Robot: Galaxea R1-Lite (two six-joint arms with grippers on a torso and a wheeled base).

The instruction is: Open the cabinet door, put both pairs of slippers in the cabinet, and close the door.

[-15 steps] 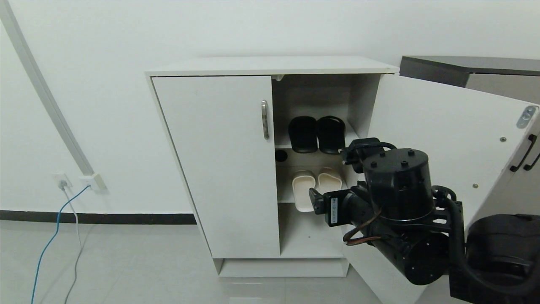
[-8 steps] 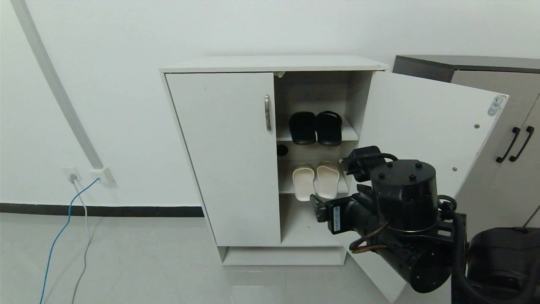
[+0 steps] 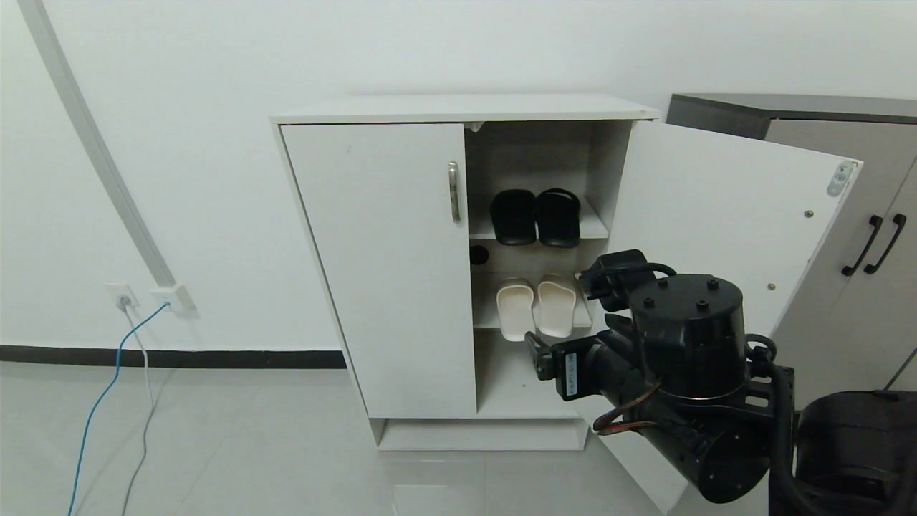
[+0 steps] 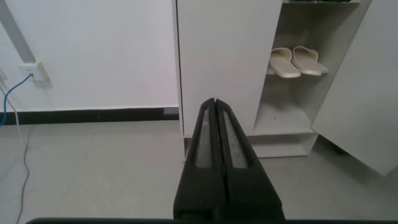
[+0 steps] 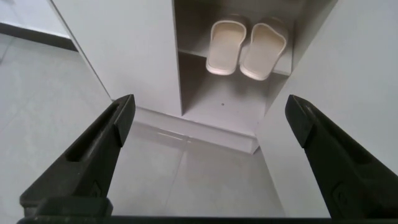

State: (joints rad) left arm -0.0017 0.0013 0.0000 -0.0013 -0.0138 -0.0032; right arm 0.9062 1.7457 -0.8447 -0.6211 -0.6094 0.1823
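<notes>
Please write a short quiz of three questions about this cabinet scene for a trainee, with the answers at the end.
1. True or false: the black slippers lie higher in the cabinet than the beige slippers.
2. Which door stands open? A) neither B) right door C) both
3. Fill in: the left gripper is ___, and the right gripper is ___.

Key: 1 true; 2 B; 3 shut, open.
</notes>
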